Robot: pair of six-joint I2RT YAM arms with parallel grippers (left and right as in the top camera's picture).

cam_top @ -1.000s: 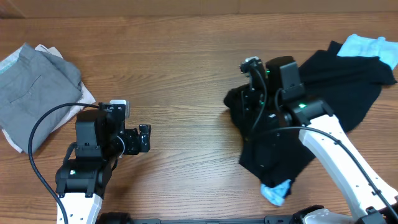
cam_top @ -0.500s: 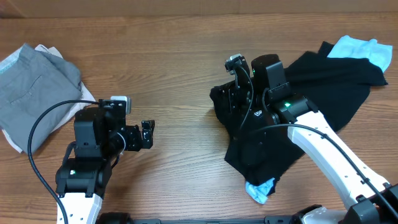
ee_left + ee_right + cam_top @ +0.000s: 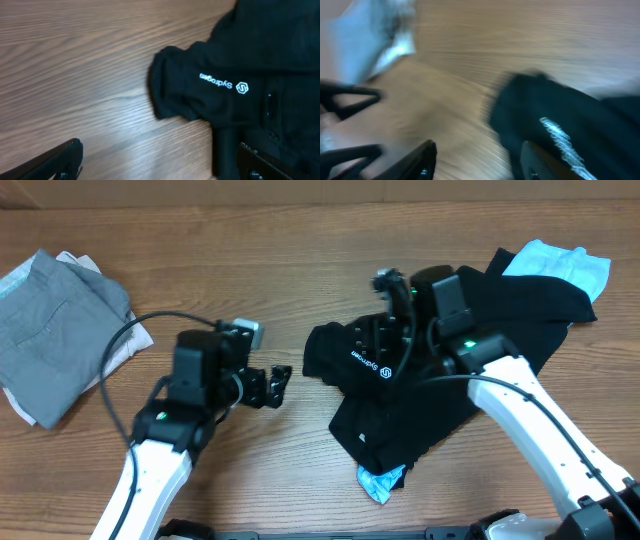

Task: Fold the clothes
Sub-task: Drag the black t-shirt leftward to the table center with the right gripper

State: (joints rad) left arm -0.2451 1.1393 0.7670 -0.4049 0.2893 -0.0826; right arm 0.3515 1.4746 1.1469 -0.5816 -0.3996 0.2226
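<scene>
The right gripper (image 3: 477,147) (grip unclear in the blur) has dragged the black garment (image 3: 420,410) toward the spread-fingered left gripper (image 3: 278,384), ready for flattening.

1. White lettering (image 3: 216,81) on the black garment (image 3: 270,40) reads "Sydrogen"; it appears upside down in the left wrist view.
2. A white hexagon emblem (image 3: 243,88) with an "S" sits just beside that word.
3. The overhead view shows the same print small but readable, and the right wrist view shows it too blurred to read.
</scene>
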